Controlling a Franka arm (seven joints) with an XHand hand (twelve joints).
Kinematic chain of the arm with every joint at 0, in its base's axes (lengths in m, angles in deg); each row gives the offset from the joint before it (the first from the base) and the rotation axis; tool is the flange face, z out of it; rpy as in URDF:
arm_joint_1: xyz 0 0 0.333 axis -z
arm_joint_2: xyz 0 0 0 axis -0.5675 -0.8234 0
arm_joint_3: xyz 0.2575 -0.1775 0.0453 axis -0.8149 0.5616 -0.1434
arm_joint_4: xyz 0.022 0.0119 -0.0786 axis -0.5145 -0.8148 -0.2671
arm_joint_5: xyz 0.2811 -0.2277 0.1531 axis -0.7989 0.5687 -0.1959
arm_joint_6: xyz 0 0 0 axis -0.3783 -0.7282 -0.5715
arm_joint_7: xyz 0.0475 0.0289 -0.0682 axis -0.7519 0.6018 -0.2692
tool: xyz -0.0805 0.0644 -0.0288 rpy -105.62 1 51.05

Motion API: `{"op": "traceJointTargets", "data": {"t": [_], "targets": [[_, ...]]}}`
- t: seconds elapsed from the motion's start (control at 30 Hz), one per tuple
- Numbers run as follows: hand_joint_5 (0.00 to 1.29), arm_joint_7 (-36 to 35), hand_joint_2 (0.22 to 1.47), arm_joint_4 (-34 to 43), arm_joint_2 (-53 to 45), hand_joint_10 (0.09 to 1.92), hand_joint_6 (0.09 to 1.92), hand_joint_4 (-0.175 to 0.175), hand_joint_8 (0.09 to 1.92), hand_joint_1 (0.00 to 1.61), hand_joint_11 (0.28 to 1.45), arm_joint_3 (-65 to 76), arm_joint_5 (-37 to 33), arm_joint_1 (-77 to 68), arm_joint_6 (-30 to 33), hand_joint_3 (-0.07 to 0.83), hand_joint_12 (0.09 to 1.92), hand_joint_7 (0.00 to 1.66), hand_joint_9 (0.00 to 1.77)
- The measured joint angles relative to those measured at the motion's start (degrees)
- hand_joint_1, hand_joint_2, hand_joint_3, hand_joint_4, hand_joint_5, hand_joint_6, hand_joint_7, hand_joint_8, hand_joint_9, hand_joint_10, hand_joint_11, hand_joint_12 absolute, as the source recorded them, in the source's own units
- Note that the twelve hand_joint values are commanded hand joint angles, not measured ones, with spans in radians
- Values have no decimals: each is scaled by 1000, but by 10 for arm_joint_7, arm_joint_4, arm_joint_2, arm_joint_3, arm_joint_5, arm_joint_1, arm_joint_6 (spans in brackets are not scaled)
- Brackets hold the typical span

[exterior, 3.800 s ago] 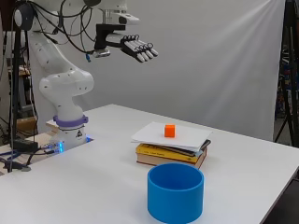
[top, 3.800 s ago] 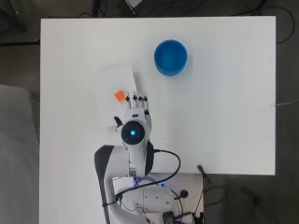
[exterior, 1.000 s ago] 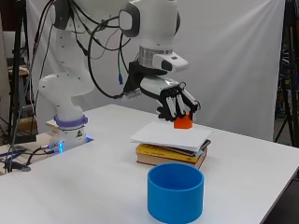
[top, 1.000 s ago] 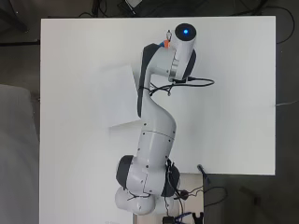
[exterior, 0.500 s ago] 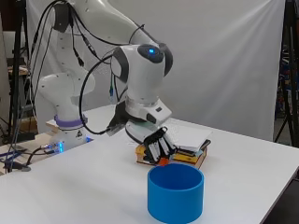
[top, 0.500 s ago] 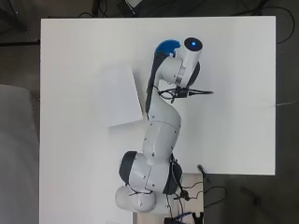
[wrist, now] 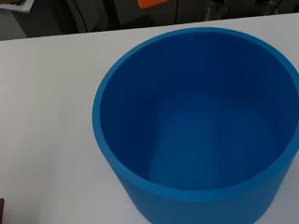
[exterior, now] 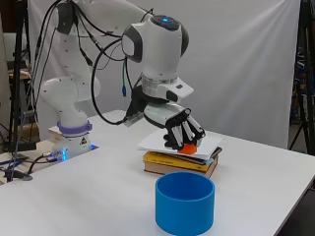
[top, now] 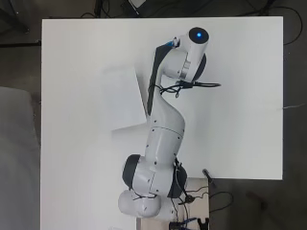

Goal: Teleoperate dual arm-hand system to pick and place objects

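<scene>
In the side view my hand hangs just above the blue cup, its fingers curled round a small orange cube. The wrist view looks straight down into the cup, which has nothing in it, and a bit of the orange cube shows at that picture's edge. From overhead the arm hides the hand and nearly all of the cup; only a blue sliver of the rim shows.
A white sheet lies on a stack of books right behind the cup; overhead the sheet sits left of the arm. Cables trail by the arm's base at the table's near edge.
The hand came down from high up, closed on the orange cube on the sheet, and carried it off the books to above the blue cup.
</scene>
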Motion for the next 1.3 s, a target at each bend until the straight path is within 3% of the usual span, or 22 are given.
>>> {"op": "traceJointTargets", "data": {"t": [0.1, 0.2, 0.33, 0.57, 0.6, 0.63, 0.67, 0.7, 0.73, 0.77, 0.83, 1.03, 1.13, 1.3], "targets": [[674, 5, 1271, 49, -28, 1920, 1443, 175, 1920, 876, 911, -4, 4, 3, -17, -1, 1827, 929, 1248], [663, 21, 1274, 114, -74, 1894, 1452, 175, 1854, 867, 752, -9, 7, 8, -47, 0, 1719, 786, 1070], [666, 27, 1272, 193, -150, 1847, 1448, 175, 1781, 867, 663, -12, 9, 14, -69, 0, 1613, 740, 980], [664, 18, 1274, 163, -166, 1901, 1449, 175, 1823, 864, 718, -8, 8, 19, -66, 0, 1700, 737, 1030], [554, 15, 1240, 157, -165, 1911, 1057, 120, 1843, 860, 733, -7, 8, 19, -64, -4, 1731, 737, 1054], [337, 13, 1112, 150, -164, 1401, 614, 81, 1232, 633, 576, -7, 8, 20, -61, -4, 1218, 471, 678], [180, 15, 969, 145, -161, 820, 321, 70, 691, 370, 427, -7, 7, 20, -62, -17, 758, 259, 373], [90, 22, 866, 143, -161, 432, 159, 71, 355, 195, 359, -7, 7, 20, -68, -16, 434, 131, 190], [43, 35, 821, 145, -164, 222, 87, 81, 173, 96, 352, -8, 7, 21, -78, -10, 235, 63, 137], [119, 49, 839, 155, -171, 125, 87, 106, 91, 45, 385, -9, 7, 22, -91, -1, 125, 148, 233], [243, 71, 884, 185, -188, 87, 87, 130, 87, 20, 434, -9, 2, 24, -109, 4, 87, 289, 393], [306, 61, 928, 249, -164, 87, 87, 105, 87, 76, 471, -11, -21, 26, -83, 5, 87, 404, 568], [327, 62, 947, 190, -97, 87, 87, 95, 87, 75, 483, -18, -12, 23, -50, 3, 87, 467, 638], [334, 68, 970, 7, 53, 87, 87, 73, 87, 112, 529, -32, 13, 17, 5, 3, 87, 541, 756]]}}
